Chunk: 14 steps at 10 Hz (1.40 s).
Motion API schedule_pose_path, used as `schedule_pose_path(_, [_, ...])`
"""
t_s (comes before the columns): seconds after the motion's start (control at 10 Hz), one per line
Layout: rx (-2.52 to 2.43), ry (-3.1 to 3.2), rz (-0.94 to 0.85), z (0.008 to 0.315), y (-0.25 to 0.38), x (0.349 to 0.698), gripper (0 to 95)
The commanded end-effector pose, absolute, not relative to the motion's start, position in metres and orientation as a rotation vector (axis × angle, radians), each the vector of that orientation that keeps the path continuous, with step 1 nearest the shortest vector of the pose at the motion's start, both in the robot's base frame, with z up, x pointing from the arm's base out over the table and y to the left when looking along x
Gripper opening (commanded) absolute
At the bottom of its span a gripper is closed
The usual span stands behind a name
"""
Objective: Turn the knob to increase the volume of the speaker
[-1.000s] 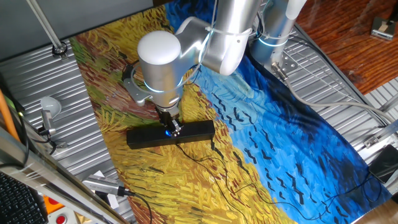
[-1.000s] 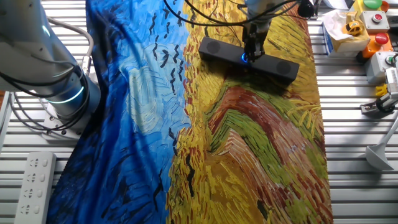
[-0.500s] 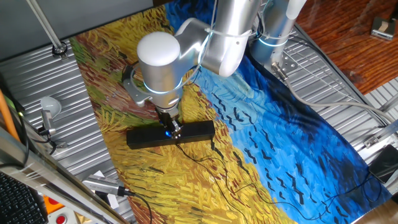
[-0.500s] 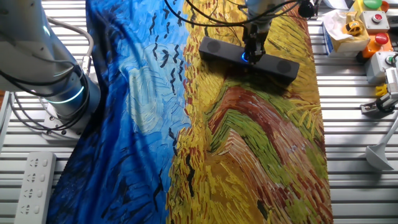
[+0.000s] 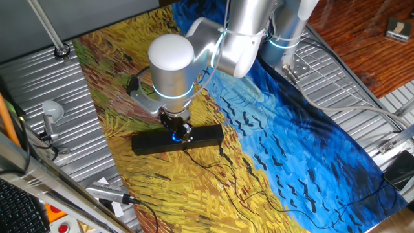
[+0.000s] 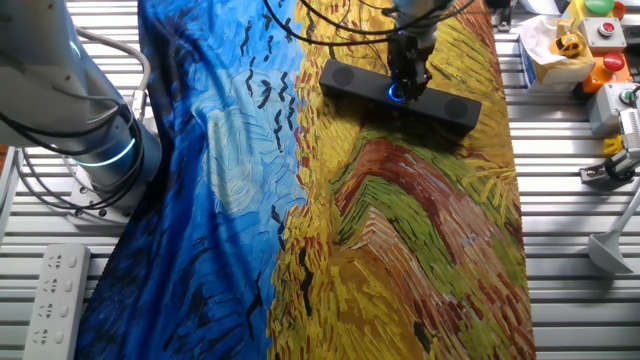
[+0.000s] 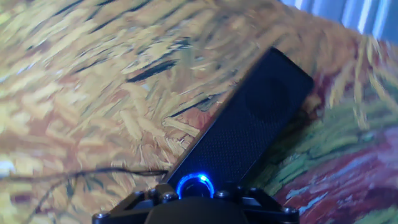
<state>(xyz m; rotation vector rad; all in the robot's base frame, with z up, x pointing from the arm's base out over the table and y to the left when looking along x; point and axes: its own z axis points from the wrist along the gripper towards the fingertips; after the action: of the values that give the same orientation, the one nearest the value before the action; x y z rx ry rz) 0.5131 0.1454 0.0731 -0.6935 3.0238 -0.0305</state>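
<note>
While the arm reaches down over the painted cloth [image 5: 291,149], one fixed view shows the gripper [image 5: 180,134] set right on the knob [image 5: 175,136], whose blue glow peeks out beside the fingertips; the speaker [image 5: 176,139] lies flat near the middle of the table, closer to the front edge in this view, its thin cable [image 5: 213,165] trailing off across the cloth; a grey microphone-like object [image 5: 50,113] sits well apart by the left edge.

From the other fixed view, the gripper [image 6: 408,88] comes straight down onto the knob [image 6: 396,94] at the centre of the speaker [image 6: 400,95], which lies toward the far edge here; the fingers appear drawn in narrow about the dial, though whether they truly pinch it I cannot tell.

Through the hand view, the knob [image 7: 195,186] glows just at the gripper housing, the speaker [image 7: 249,130] stretching away beyond it; the fingertips are hidden.

Judging by this, the turning step is in hand; the next move calls for a firm hold and a steady wrist rotation in the volume-up direction, without dragging the speaker across the cloth.
</note>
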Motion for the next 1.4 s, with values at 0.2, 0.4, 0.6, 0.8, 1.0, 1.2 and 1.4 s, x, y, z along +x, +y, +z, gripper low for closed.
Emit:
schedule_pose_path(0.2, [-1.382, 2.759, -0.068, 0.084, 0.145, 0.512, 57.0])
schedule_pose_path(0.4, [-1.672, 2.576, -0.064, 0.084, 0.145, 0.512, 57.0])
schedule_pose_path(0.6, [-1.913, 2.385, -0.040, 0.083, 0.145, 0.512, 57.0])
schedule_pose_path(0.8, [-2.042, 2.277, -0.044, 0.079, 0.145, 0.512, 57.0])
schedule_pose_path(1.0, [-2.070, 2.230, -0.019, 0.071, 0.145, 0.513, 57.0])
schedule_pose_path(1.2, [-2.086, 2.216, -0.021, 0.068, 0.145, 0.513, 57.0])
schedule_pose_path(1.4, [-2.096, 2.207, -0.020, 0.066, 0.145, 0.513, 57.0])
